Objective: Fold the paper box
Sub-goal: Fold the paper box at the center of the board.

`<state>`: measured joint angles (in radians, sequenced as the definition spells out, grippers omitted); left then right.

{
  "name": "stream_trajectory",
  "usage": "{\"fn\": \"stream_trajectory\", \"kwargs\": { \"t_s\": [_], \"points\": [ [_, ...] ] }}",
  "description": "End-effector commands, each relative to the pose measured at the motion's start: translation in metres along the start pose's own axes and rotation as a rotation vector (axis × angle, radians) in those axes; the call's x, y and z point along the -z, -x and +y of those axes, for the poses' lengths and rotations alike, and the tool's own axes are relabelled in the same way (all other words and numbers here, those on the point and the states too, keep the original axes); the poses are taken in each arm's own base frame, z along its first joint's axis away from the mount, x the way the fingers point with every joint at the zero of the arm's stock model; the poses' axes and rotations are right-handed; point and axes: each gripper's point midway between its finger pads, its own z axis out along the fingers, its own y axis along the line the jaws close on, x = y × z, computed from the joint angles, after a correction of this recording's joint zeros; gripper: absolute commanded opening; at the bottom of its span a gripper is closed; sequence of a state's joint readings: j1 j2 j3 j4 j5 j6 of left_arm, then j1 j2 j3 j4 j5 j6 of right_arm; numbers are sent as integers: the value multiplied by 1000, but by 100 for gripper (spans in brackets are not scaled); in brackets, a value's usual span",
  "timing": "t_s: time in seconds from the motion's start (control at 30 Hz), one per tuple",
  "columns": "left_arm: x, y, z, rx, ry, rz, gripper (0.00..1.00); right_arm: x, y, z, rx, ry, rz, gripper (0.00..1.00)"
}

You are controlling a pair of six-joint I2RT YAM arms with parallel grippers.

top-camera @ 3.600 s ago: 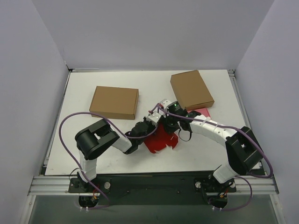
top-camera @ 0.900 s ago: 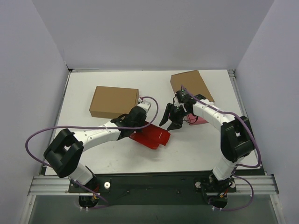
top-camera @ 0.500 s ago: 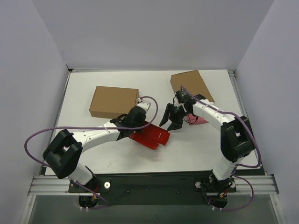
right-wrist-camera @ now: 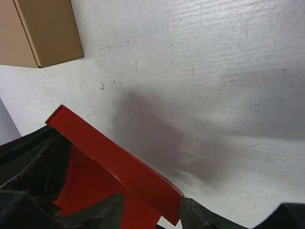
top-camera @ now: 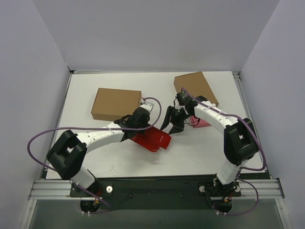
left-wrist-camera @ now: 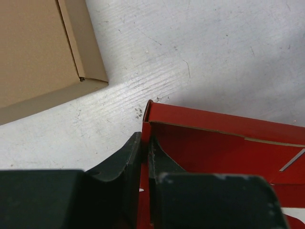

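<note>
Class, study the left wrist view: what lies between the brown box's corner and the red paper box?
Nothing: in the left wrist view only a bare strip of white table separates the brown box from the paper box.

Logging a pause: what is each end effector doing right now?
Left end effector: closed on the red box wall.
Right end effector: open, holding nothing.
</note>
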<state>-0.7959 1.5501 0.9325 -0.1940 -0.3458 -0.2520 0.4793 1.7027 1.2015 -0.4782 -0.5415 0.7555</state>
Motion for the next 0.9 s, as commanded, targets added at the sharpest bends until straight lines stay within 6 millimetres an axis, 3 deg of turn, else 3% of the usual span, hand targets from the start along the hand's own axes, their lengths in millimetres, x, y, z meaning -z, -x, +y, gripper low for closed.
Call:
{"fn": "stream_trajectory", "kwargs": {
  "t_s": [0.0,0.27,0.47,0.57,0.63,0.77,0.87],
  "points": [
    [2,43,-11,75,-24,-93,4,-1,-9,21,-1,34,58,50],
    [-3,44,-17,81,-37,-74,4,-8,-10,36,19,52,78,50],
    [-5,38,-11,66,-18,-51,4,-1,-2,29,46,34,31,50],
    [-4,34,-3,62,-5,-42,4,17,8,26,151,2,-53,55],
    [-3,34,2,74,-13,-41,4,29,15,18,311,-70,-130,58],
    [-3,33,0,70,-34,-30,4,40,16,-4,509,-212,-162,57],
    [-2,32,1,69,-36,-27,4,46,21,-7,584,-257,-194,57]
  ]
}}
